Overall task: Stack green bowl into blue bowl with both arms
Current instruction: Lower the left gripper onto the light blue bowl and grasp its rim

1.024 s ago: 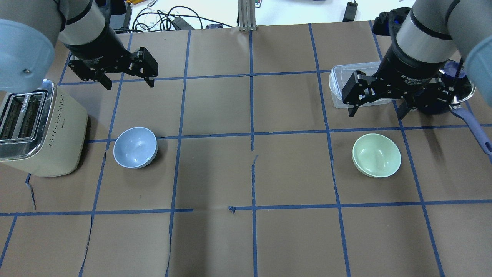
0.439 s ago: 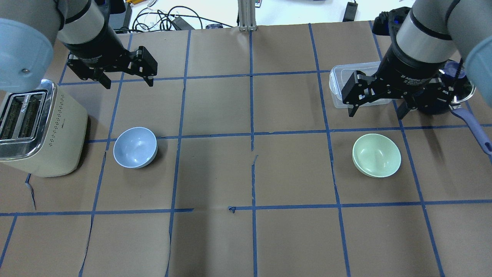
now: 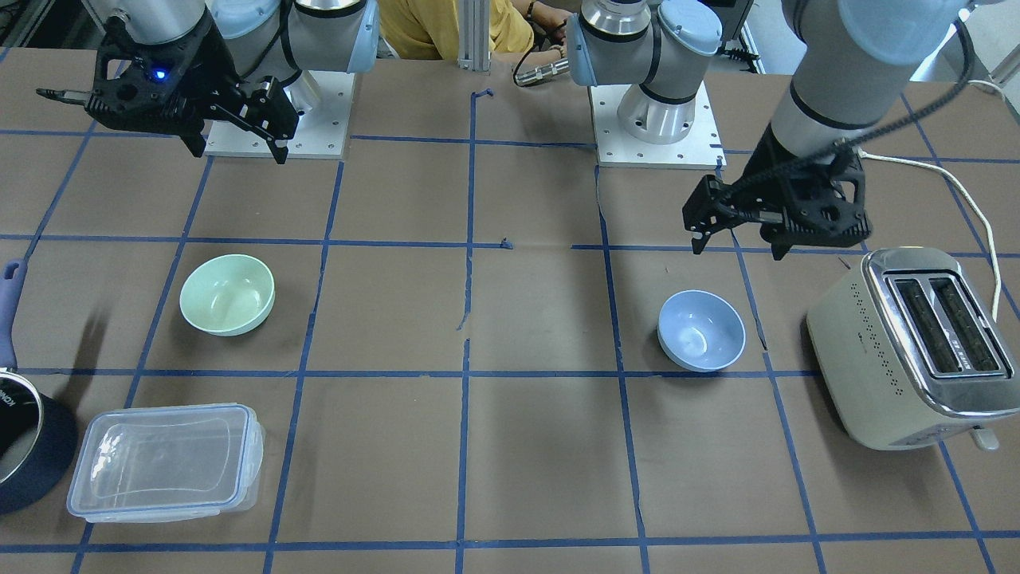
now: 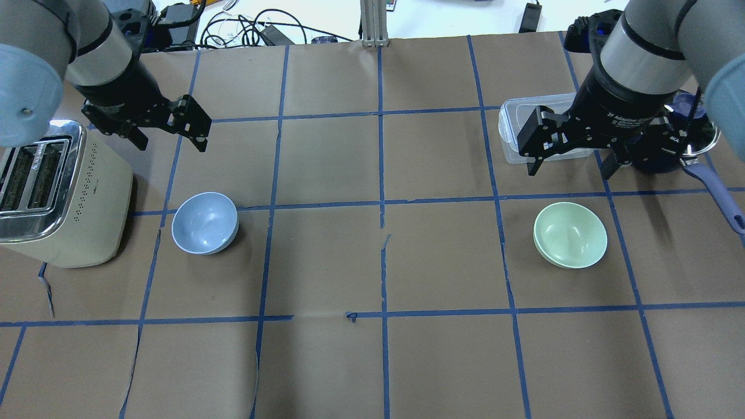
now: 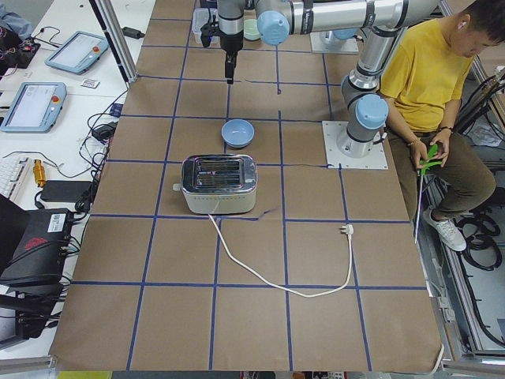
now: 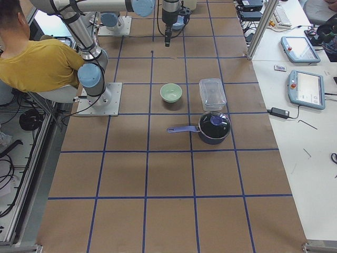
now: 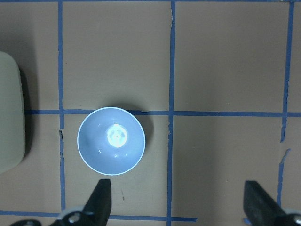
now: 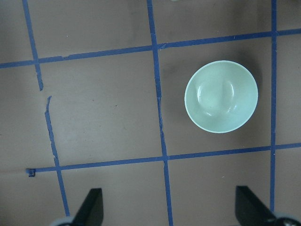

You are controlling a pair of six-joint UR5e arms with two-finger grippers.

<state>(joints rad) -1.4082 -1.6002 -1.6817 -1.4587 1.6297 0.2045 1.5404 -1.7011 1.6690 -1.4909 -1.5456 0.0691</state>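
The pale blue bowl (image 4: pixel 205 223) stands upright and empty on the brown table, beside the toaster; it also shows in the left wrist view (image 7: pixel 111 141). The mint-green bowl (image 4: pixel 570 234) stands upright and empty on the right side and shows in the right wrist view (image 8: pixel 221 96). My left gripper (image 4: pixel 171 144) is open and empty, hovering above the table just beyond the blue bowl. My right gripper (image 4: pixel 569 172) is open and empty, hovering just beyond the green bowl. Neither gripper touches a bowl.
A cream toaster (image 4: pixel 58 198) stands close to the left of the blue bowl. A clear plastic container (image 4: pixel 512 134) and a dark blue saucepan (image 3: pixel 24 446) with a long handle (image 4: pixel 716 192) lie behind the right gripper. A seated person (image 5: pixel 430 79) is behind the robot.
My left gripper has moved left and nearer, closer to the blue bowl and the toaster. The right gripper and both bowls have stayed in place.
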